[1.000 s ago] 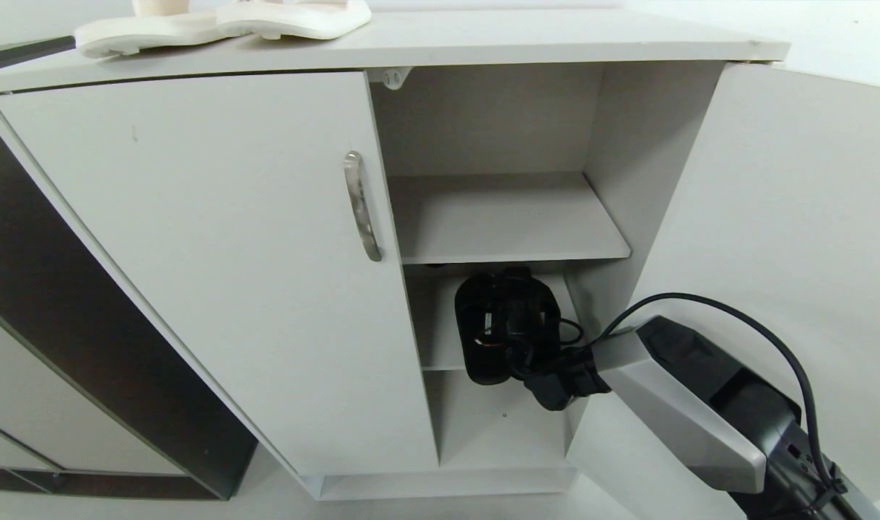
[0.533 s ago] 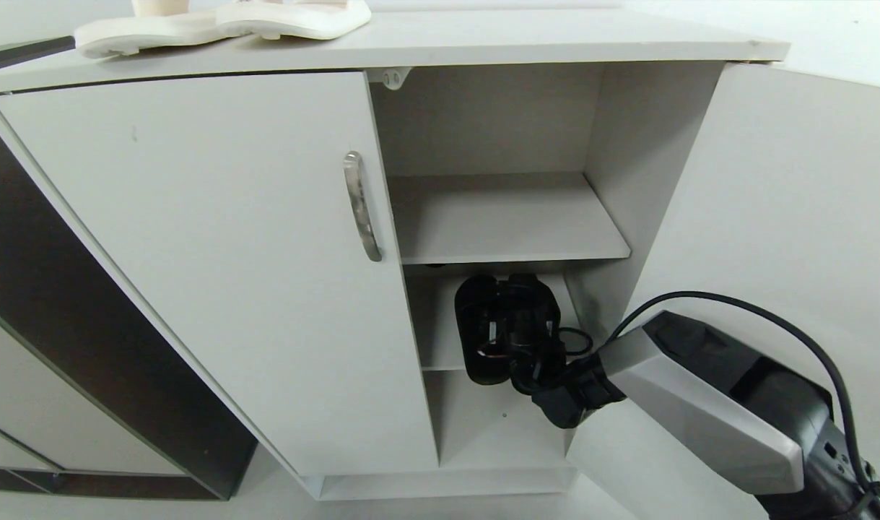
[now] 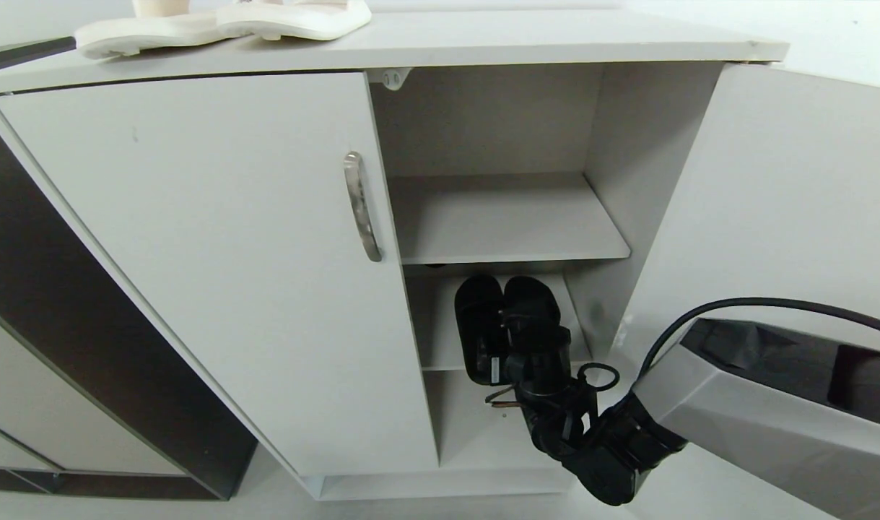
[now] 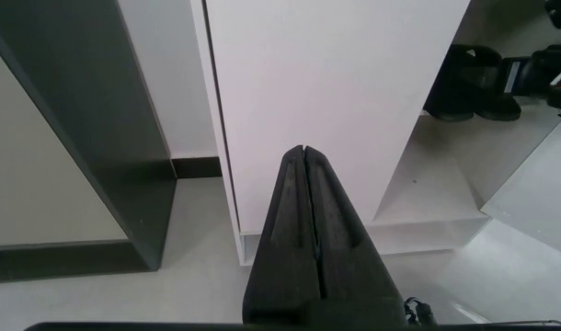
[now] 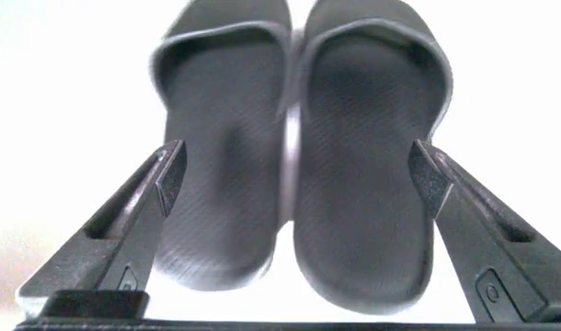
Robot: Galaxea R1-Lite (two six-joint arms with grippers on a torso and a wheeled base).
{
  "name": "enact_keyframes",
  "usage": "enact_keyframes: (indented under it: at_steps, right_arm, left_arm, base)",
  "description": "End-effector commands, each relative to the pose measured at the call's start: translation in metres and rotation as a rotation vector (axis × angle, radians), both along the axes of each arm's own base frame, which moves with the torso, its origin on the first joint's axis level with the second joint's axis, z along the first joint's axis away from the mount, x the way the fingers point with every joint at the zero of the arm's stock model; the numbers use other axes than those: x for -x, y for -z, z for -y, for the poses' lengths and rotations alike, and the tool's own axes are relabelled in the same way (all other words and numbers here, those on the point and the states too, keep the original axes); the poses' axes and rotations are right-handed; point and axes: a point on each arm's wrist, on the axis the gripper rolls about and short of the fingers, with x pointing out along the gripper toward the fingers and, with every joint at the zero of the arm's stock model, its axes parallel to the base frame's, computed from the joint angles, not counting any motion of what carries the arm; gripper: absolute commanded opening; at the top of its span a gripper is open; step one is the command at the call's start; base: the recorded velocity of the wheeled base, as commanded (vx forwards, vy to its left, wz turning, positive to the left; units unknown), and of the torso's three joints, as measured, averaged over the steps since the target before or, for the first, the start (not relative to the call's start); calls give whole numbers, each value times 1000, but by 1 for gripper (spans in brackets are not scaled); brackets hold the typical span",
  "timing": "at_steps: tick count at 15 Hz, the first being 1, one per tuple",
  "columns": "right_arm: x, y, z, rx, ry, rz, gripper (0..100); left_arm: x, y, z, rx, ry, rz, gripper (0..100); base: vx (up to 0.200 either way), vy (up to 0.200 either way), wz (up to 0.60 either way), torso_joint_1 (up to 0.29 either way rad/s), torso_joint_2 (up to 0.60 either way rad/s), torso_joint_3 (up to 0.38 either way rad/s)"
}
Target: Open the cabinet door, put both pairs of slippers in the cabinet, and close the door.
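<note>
1. White laminate two-door cabinet. Its right-hand door stands swung open beside my right claw. The left-hand door, with its curved metal handle, is closed.
2. Pair of black rubber slide slippers. They lie side by side on the cabinet's middle shelf, directly ahead of my right claw, heels nearest it.
3. Right claw: released, fingers spread wide, grasping nothing.
4. Pair of pale cream foam slippers. They lie on the cabinet's top board, well above my right claw and off to its left.
5. Left claw: clenched, fingers pressed flat together on nothing, with the closed door ahead of it.
</note>
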Motion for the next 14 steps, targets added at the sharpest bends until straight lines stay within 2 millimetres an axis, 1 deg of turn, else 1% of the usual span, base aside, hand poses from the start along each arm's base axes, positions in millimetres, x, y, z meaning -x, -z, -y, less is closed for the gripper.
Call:
enact_keyframes:
  at_steps: [1,11,14]
  right_arm:
    - [13,-12,-3,-11,-25,12,100]
    - [13,-11,-3,-9,-25,10,100]
    - [13,-10,-2,-7,-24,6,100]
  left_arm:
    - [0,0,0,0,0,-1,0]
    - [0,0,0,-5,-1,-1,0]
    - [0,0,0,-3,-1,-1,0]
  base:
    - [-200,0,0,-2,2,2]
    - [-200,0,0,0,3,0]
    - [0,0,0,0,0,0]
